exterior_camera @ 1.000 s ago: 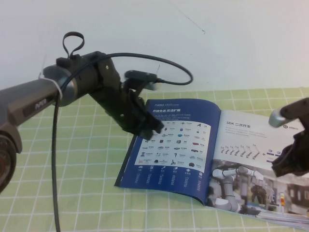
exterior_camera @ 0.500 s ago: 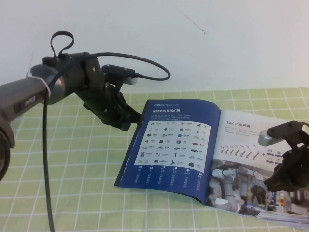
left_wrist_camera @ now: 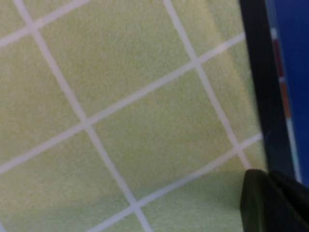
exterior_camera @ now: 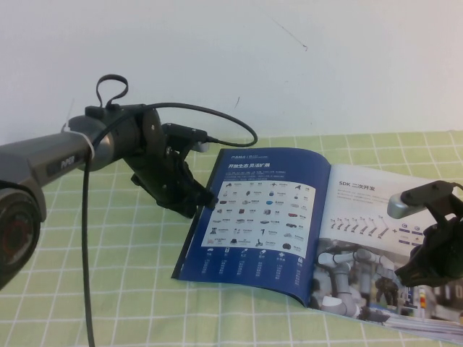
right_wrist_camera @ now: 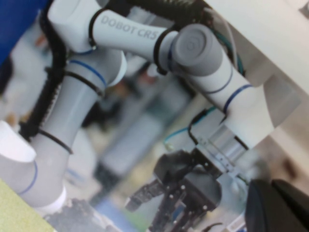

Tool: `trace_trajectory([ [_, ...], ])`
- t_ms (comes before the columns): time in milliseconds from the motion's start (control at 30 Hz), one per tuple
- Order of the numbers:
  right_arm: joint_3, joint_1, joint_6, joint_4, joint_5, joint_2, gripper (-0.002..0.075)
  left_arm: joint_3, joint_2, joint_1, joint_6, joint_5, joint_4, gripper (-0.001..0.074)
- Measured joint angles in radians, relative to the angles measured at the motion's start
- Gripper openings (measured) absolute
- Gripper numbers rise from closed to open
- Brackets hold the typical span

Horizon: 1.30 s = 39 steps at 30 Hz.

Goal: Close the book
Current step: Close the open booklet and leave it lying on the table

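An open book point(exterior_camera: 268, 217) lies flat on the green checked cloth point(exterior_camera: 108, 275), its blue left page facing up and a white page with robot photos on the right. My left gripper point(exterior_camera: 205, 202) is low beside the book's left edge, fingers shut together with nothing between them. In the left wrist view the left gripper point(left_wrist_camera: 273, 203) rests over the cloth right next to the book's dark blue edge point(left_wrist_camera: 289, 72). My right gripper point(exterior_camera: 409, 273) hovers close over the right page, shut and empty. The right wrist view shows the right gripper point(right_wrist_camera: 280, 208) just above the printed photo point(right_wrist_camera: 145, 96).
A white wall point(exterior_camera: 289, 65) stands behind the table. The left arm's black cable point(exterior_camera: 83, 238) hangs down at the left. The book's right page runs toward the table's near right corner.
The left gripper swung away to the left, then came back down to the book's left edge. The right gripper dropped lower onto the right page, then held still.
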Motion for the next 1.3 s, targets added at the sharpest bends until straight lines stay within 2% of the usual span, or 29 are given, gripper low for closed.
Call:
trace_trajectory([
  [200,-0.006,-0.002,0.0,0.0,0.006,0.007,-0.0001,-0.002,0.0,-0.07,0.0,0.047,-0.012,-0.0004],
  [500,-0.006,-0.005,0.0,0.0,0.011,0.014,-0.0001,-0.013,0.006,-0.146,0.073,0.085,-0.161,-0.0004],
  [833,-0.006,-0.005,0.0,0.005,0.014,0.015,-0.0001,-0.123,0.02,-0.114,-0.159,0.172,0.277,-0.0004],
  [1067,-0.006,-0.007,0.0,0.007,0.016,0.015,-0.0001,-0.139,0.057,-0.081,-0.205,0.182,0.322,-0.0004],
  [1300,-0.006,-0.007,0.0,0.007,0.018,0.016,-0.0001,-0.148,0.065,-0.074,-0.165,0.202,0.251,-0.0004],
])
